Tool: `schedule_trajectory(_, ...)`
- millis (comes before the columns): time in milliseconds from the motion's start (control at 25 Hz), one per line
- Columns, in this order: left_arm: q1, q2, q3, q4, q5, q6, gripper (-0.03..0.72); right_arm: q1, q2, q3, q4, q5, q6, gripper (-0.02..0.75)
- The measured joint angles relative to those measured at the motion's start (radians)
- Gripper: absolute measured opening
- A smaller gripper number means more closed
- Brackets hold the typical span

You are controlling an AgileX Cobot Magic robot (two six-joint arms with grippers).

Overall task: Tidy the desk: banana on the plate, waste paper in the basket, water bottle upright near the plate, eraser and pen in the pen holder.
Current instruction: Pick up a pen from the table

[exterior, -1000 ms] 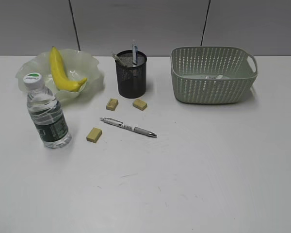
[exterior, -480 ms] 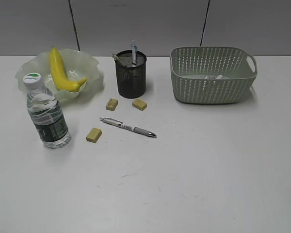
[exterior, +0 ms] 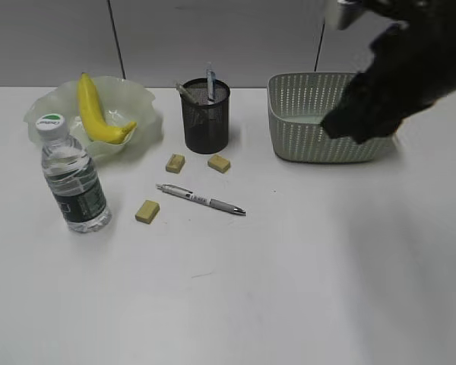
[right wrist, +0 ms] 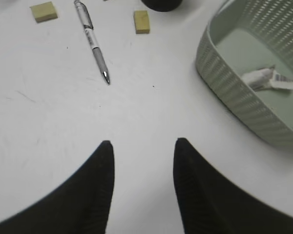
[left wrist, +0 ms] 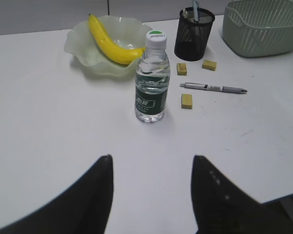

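Note:
The banana (exterior: pixel 99 110) lies in the wavy green plate (exterior: pixel 146 103). The water bottle (exterior: pixel 76 182) stands upright in front of the plate. A silver pen (exterior: pixel 201 200) and three tan erasers (exterior: pixel 147 211) (exterior: pixel 175 163) (exterior: pixel 220 163) lie on the desk (exterior: pixel 289 289) near the black mesh pen holder (exterior: pixel 207 118), which holds two pens. The waste paper (right wrist: pixel 263 79) lies inside the basket (right wrist: pixel 224 87). My right gripper (right wrist: pixel 144 142) is open and empty above bare desk between pen (right wrist: pixel 93 41) and basket. My left gripper (left wrist: pixel 151 158) is open and empty, well short of the bottle (left wrist: pixel 152 83).
My right arm (exterior: pixel 399 72) is a dark blur across the basket's right half (exterior: pixel 304 122) in the exterior view. A grey panelled wall runs behind the desk. In the left wrist view the desk's edge shows at the lower right.
My right arm has swung into the exterior view from the upper right and now covers part of the basket. Nothing on the desk has moved.

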Motion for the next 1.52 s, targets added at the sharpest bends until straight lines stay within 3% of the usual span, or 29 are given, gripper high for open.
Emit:
schedule_trajectory(320,0.000,0.000,0.000,0.000,-0.001,0.001,0.384,0.166,0.454,-0.384,-0.069,0.091,-0.030,0.331)
schedule_trajectory(600,0.000,0.000,0.000,0.000,-0.001,0.001,0.384,0.194,0.816,-0.776,-0.068,0.283,-0.025,0.363)
schedule_trajectory(720,0.000,0.000,0.000,0.000,-0.001,0.001,0.384,0.194,0.896,-0.864,-0.054,0.301,-0.021,0.386)
schedule_trajectory(1520,0.000,-0.001,0.000,0.000,-0.002,0.001,0.384,0.205,1.084,-0.904,0.004,0.259,-0.007,0.396)
